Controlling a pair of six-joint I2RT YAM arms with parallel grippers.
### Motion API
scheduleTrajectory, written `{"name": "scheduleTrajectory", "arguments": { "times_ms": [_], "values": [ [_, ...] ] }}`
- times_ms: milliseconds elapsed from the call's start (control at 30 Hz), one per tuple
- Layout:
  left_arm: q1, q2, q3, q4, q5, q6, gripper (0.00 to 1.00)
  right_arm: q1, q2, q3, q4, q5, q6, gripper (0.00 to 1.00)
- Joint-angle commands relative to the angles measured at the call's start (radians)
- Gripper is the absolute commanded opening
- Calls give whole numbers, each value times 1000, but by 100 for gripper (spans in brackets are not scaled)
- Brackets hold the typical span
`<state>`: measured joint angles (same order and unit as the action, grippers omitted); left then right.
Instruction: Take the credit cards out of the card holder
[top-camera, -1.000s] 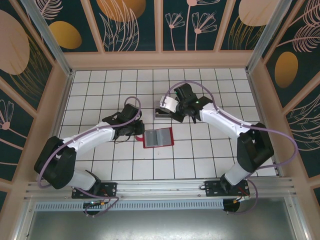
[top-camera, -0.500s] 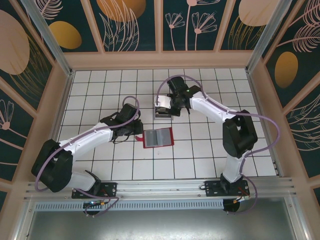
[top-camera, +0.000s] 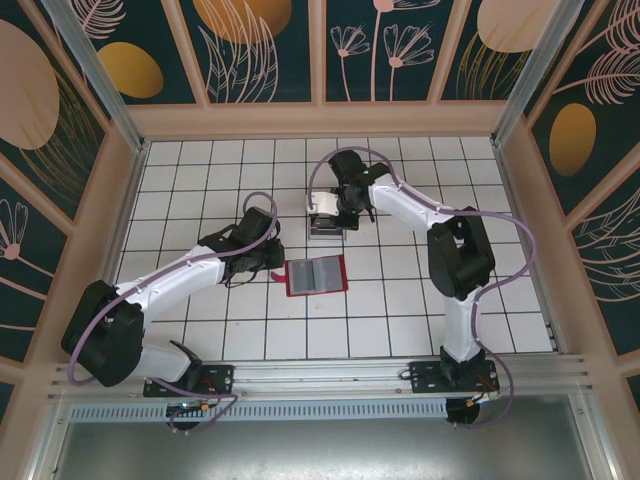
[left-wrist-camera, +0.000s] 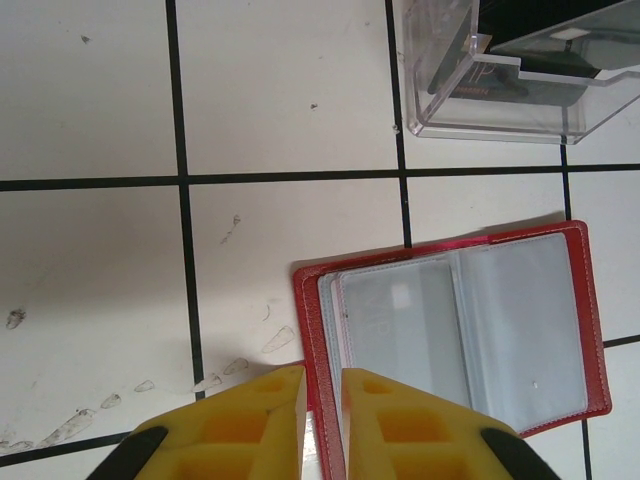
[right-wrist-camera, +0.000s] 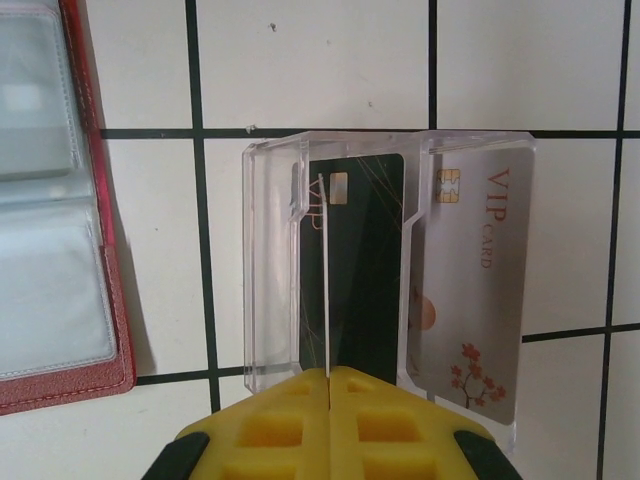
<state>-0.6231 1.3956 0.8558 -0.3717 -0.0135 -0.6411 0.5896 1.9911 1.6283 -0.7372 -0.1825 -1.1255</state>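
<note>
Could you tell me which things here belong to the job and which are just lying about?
Job: open red card holder, its edge under the left gripper; dark and pale credit cards; right gripper.
Lying about: clear tray holding those cards; tiled table.

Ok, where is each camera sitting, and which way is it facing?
Top external: fixed above and behind the bases, looking down at the white tiled table; both arms, left gripper and right gripper show.
Left wrist: looks down past yellow fingers slightly open above the edge of the open red folding card holder; clear plastic tray beyond.
Right wrist: looks down past fingers pinching a thin card, into that tray holding a dark card and a pale VIP card.
Shared: all three show holder and tray.
</note>
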Motion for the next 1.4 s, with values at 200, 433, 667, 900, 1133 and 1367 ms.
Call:
{"name": "scheduleTrajectory", "arguments": {
  "times_ms": [200,433,667,900,1133,1367],
  "values": [
    [-6,7,-1,-22,-21,-6,19,9,63,68,-79,-34,1,0],
    [-6,12,-4,-24,-21,-3,20,20,89,71,-43,13,23,0],
    [-6,14,-6,-26,-23,-3,20,24,116,102,-33,10,30,1],
    [-6,23,-3,-26,-22,-2,20,33,130,133,-40,-5,35,1],
    [-6,24,-2,-27,-22,4,20,41,135,141,-46,-15,44,0],
    [-6,26,2,-26,-20,7,20,47,132,140,-22,26,58,14]
  ]
}}
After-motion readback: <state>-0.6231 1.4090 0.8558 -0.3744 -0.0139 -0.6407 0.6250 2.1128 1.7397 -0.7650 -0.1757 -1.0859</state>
